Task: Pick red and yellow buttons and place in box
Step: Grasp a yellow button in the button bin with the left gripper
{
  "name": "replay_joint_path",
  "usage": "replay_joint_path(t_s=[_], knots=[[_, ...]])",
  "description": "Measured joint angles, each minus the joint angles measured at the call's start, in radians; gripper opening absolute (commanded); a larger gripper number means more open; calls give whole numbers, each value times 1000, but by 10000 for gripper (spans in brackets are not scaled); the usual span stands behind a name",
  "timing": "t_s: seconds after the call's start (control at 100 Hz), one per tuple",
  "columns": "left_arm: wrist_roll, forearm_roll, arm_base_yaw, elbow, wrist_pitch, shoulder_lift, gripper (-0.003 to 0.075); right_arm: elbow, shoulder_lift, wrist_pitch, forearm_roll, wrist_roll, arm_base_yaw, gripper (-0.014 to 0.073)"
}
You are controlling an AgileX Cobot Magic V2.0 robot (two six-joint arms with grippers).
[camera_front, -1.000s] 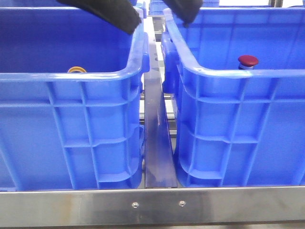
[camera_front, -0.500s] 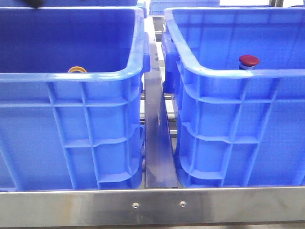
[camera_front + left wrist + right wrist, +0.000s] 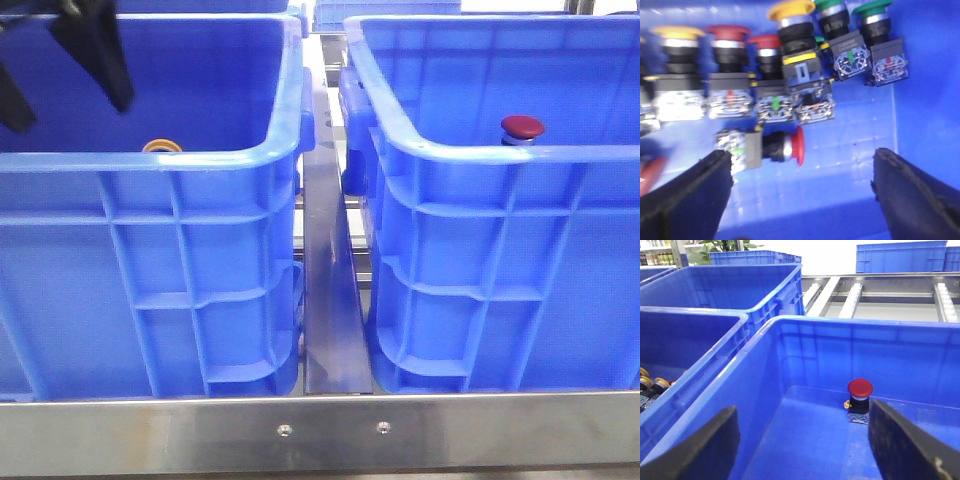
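Inside the left blue crate (image 3: 150,160), the left gripper (image 3: 800,192) hangs with fingers (image 3: 687,197) spread wide, holding nothing — a red button (image 3: 782,146) lies on its side between them, below a row of buttons also on their sides. In the right box (image 3: 500,150), 1 red button (image 3: 860,396) stands upright; the right gripper (image 3: 802,445) hovers wide open — empty.

An industrial workshop: blue crates (image 3: 900,257) beside a roller conveyor (image 3: 875,290)
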Motion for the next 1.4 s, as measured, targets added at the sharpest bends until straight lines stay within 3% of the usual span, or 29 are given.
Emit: replay_joint_path(t_s=[0.76,0.85,1.02,1.14,1.23,1.4], knots=[[0,-63,10,-204,-42,344,540,0,0,0,0,-2,0,556],[0,-65,10,-205,-47,345,468,0,0,0,0,-2,0,556],[0,-67,10,-205,-52,345,179,0,0,0,0,-2,0,556],[0,-67,10,-205,-55,345,41,0,0,0,0,-2,0,556],[0,-67,10,-205,-55,345,-1,0,0,0,0,-2,0,556],[7,-64,10,-205,-57,338,-3,0,0,0,0,-2,0,556]])
